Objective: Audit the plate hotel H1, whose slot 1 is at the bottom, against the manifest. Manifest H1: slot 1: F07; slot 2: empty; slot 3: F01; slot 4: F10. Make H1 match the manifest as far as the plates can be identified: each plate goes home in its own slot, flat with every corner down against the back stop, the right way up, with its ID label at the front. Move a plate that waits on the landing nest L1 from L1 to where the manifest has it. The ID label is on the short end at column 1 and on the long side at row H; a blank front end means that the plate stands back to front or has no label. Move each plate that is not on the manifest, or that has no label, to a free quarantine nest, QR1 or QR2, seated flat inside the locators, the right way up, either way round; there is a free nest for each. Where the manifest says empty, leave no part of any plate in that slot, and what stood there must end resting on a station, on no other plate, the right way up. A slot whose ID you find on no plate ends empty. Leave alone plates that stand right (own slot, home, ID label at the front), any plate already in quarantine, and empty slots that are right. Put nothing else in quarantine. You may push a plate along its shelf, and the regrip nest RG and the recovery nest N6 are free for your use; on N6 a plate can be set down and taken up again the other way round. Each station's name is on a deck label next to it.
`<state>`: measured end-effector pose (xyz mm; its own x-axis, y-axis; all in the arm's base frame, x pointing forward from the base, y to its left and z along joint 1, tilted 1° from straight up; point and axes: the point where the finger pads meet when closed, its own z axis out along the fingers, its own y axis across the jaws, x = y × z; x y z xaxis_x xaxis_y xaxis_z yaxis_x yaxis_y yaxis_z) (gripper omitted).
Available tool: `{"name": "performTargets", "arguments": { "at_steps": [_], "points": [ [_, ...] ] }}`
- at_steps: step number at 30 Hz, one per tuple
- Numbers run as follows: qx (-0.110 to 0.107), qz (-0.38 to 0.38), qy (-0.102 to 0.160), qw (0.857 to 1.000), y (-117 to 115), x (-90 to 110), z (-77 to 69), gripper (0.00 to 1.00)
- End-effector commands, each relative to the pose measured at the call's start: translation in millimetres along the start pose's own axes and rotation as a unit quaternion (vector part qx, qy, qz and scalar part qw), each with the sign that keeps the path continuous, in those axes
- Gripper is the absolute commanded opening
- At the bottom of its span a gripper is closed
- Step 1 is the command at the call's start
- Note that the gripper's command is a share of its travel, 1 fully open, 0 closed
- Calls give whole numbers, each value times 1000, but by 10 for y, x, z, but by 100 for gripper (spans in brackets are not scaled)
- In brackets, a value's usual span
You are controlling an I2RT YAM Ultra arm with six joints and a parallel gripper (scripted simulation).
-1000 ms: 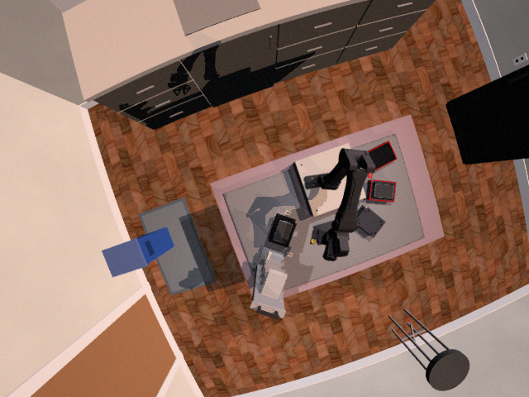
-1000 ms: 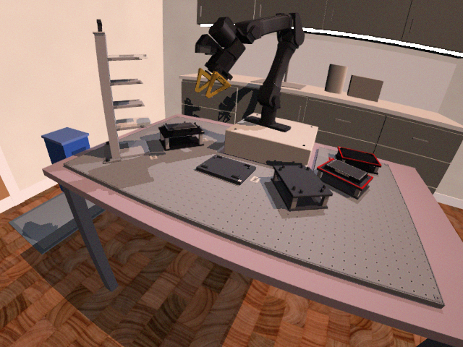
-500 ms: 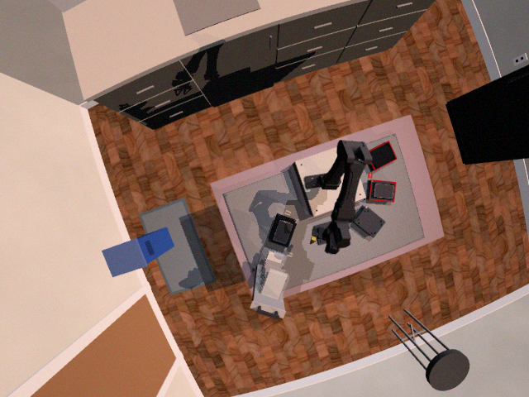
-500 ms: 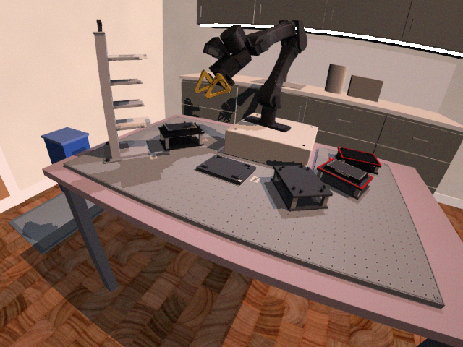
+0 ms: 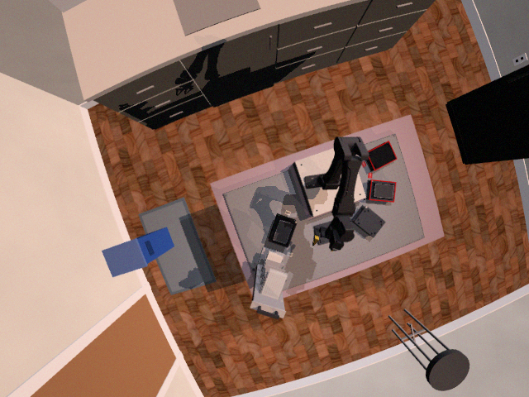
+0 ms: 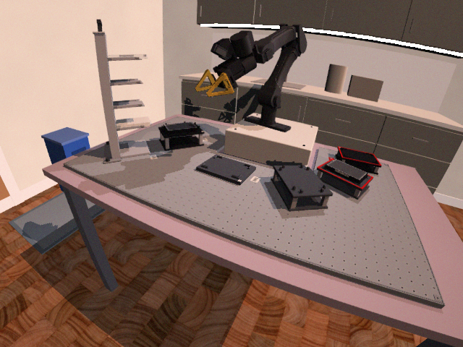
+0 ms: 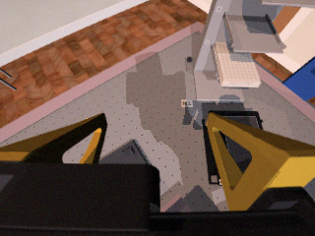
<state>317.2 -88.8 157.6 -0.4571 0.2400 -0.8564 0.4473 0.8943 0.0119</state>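
The plate hotel H1 (image 6: 112, 97) stands at the table's left corner and also shows in the overhead view (image 5: 269, 286). A pale plate (image 6: 132, 122) lies on its lowest shelf and shows in the wrist view (image 7: 236, 69). The upper shelves (image 6: 126, 81) look thin; I cannot tell what they hold. A dark plate sits on the black landing nest (image 6: 180, 131), partly hidden behind my right finger in the wrist view (image 7: 236, 147). My gripper (image 6: 215, 84) hangs high above the table between the arm base and the hotel, open and empty (image 7: 157, 147).
Two red-edged quarantine nests stand at the right: the near one (image 6: 346, 173) holds a plate, the far one (image 6: 359, 155) looks empty. A raised dark nest (image 6: 301, 185) and a flat dark nest (image 6: 225, 168) stand mid-table. The arm's base block (image 6: 270, 143) is behind them.
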Motion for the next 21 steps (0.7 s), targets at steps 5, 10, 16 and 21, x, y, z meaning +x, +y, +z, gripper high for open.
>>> {"name": "performTargets", "arguments": {
  "at_steps": [5, 10, 16, 21],
  "points": [
    [8, 8, -13, 1000, 148, -27, -93, 100],
    [8, 9, -13, 1000, 297, 14, -160, 100],
    [8, 9, -12, 1000, 416, 47, -213, 100],
    [8, 9, -12, 1000, 546, 102, -303, 100]
  ]
}}
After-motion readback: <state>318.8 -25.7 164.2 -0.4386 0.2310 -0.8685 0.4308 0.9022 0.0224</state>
